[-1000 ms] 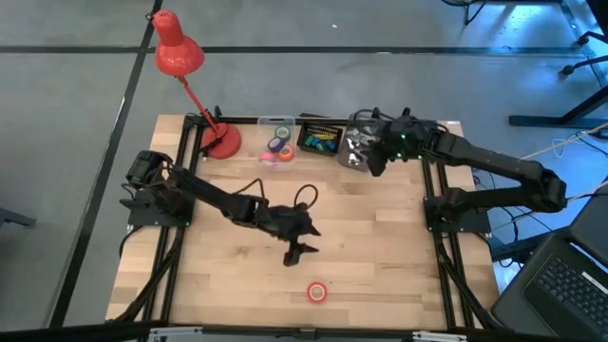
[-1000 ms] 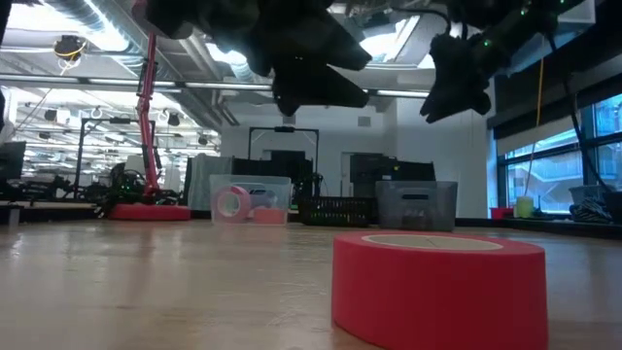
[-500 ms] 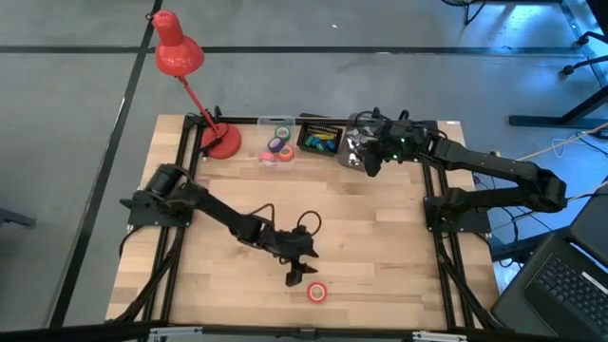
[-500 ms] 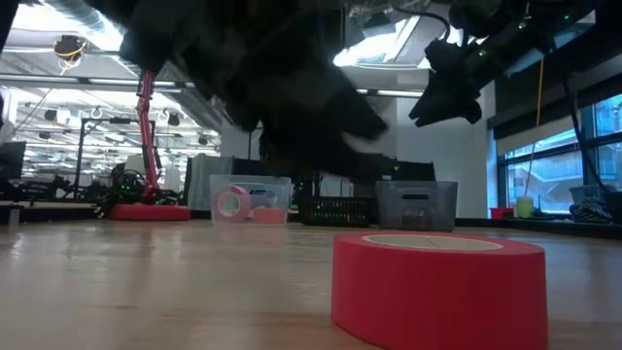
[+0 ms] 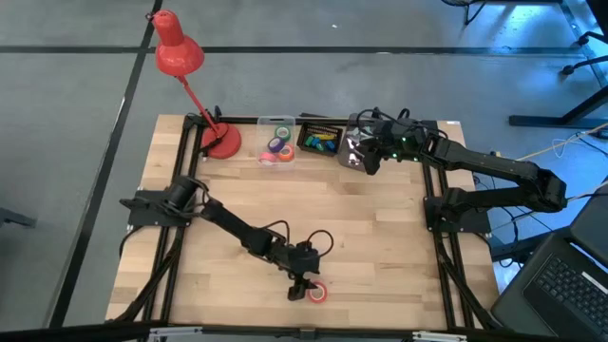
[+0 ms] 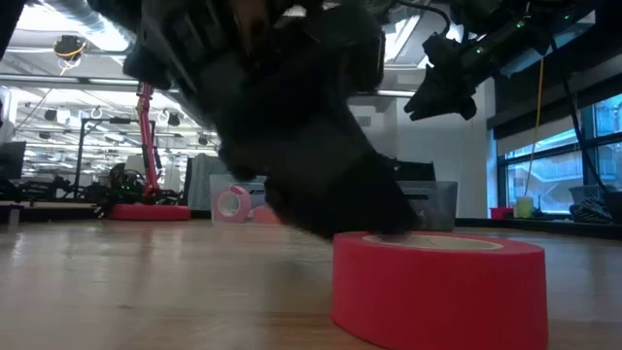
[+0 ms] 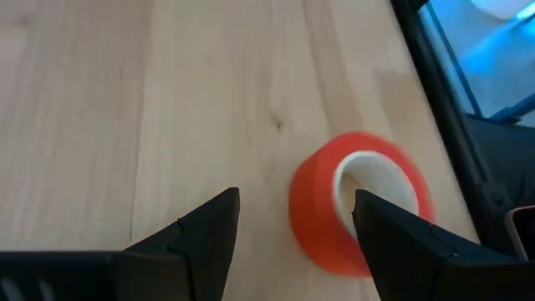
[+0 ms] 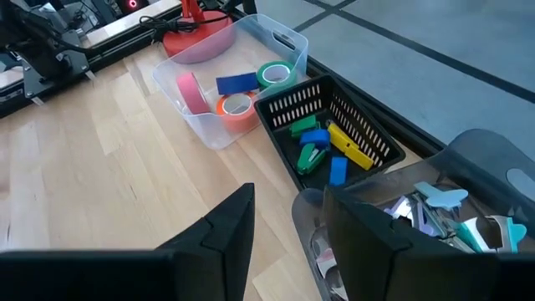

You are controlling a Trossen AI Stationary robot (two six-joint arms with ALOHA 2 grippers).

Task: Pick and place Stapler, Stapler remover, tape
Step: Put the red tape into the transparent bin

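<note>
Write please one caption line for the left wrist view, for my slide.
Left claw, open, approaches a red-orange tape roll lying on the wooden table.

Back edge of my table: lamp and three bins.
I see a red lamp (image 5: pixel 185 81) with its base at the back left corner of the table (image 5: pixel 380 237); a clear tub (image 8: pixel 219 125), a black basket (image 8: pixel 364 138) and a grey bin (image 8: pixel 493 167) sit side by side along the back edge. A laptop (image 5: pixel 560 285) shows off the right edge.
</note>
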